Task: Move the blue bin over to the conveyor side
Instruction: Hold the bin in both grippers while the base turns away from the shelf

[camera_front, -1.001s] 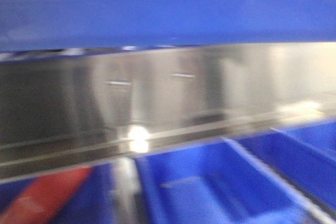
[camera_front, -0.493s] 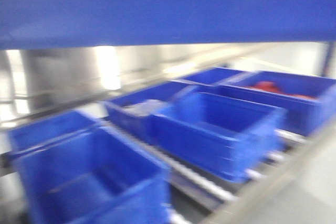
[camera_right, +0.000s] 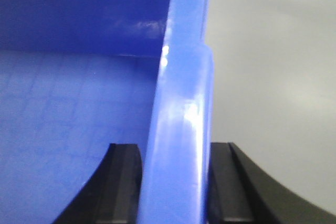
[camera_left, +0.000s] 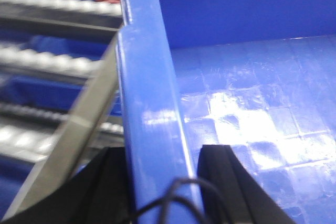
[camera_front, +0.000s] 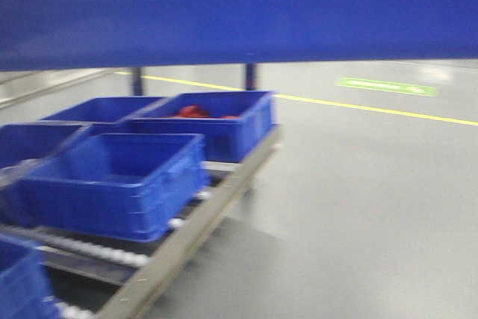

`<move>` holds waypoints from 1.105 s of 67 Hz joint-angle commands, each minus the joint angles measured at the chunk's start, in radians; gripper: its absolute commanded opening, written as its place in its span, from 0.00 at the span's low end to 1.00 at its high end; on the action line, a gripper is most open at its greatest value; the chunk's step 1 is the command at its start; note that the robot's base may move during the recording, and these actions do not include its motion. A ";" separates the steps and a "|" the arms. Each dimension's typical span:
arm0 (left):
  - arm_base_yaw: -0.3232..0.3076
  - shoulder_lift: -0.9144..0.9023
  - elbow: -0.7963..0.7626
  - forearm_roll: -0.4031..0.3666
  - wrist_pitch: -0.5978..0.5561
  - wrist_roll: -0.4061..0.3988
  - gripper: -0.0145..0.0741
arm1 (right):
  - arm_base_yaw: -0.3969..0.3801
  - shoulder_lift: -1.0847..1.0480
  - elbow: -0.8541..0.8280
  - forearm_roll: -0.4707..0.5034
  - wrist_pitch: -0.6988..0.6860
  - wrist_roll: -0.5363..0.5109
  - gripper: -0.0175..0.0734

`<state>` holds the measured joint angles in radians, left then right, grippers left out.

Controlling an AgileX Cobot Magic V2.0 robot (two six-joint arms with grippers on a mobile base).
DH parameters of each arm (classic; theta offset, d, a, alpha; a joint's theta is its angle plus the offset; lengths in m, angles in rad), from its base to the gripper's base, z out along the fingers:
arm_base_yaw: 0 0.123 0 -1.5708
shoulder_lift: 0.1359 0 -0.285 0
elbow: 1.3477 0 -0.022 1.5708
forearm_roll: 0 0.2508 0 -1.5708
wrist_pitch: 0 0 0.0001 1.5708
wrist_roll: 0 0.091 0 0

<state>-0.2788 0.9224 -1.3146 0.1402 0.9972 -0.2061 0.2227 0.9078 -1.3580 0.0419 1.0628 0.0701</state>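
The blue bin (camera_front: 239, 13) fills the top of the front view as a broad blue wall, held up close to the camera. My left gripper (camera_left: 163, 153) is shut on the bin's left rim (camera_left: 149, 103), one black finger outside and one inside. My right gripper (camera_right: 175, 150) is shut on the bin's right rim (camera_right: 181, 129) in the same way. The bin's inside floor (camera_left: 252, 114) is bare. The conveyor belt is out of view.
A roller rack (camera_front: 194, 229) at the left carries several other blue bins (camera_front: 119, 177); one at the back holds red things (camera_front: 194, 112). Grey floor (camera_front: 358, 199) with a yellow line (camera_front: 358, 106) and a green marking (camera_front: 386, 86) lies to the right. Rollers (camera_left: 47, 61) show left of the held bin.
The front view has swung right: from a steel panel, across the rack of bins, to the rack's end and open floor. The held bin stays across the top of the view.
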 commanded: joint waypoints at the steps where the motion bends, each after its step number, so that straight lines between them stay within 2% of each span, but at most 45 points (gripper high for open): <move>1: -0.004 -0.019 -0.017 0.028 -0.104 0.019 0.15 | -0.002 -0.021 -0.027 -0.032 -0.114 -0.026 0.11; 74: -0.004 -0.019 -0.017 0.028 -0.104 0.019 0.15 | -0.002 -0.021 -0.027 -0.032 -0.114 -0.026 0.11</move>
<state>-0.2788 0.9224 -1.3146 0.1379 0.9972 -0.2061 0.2227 0.9078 -1.3580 0.0400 1.0692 0.0701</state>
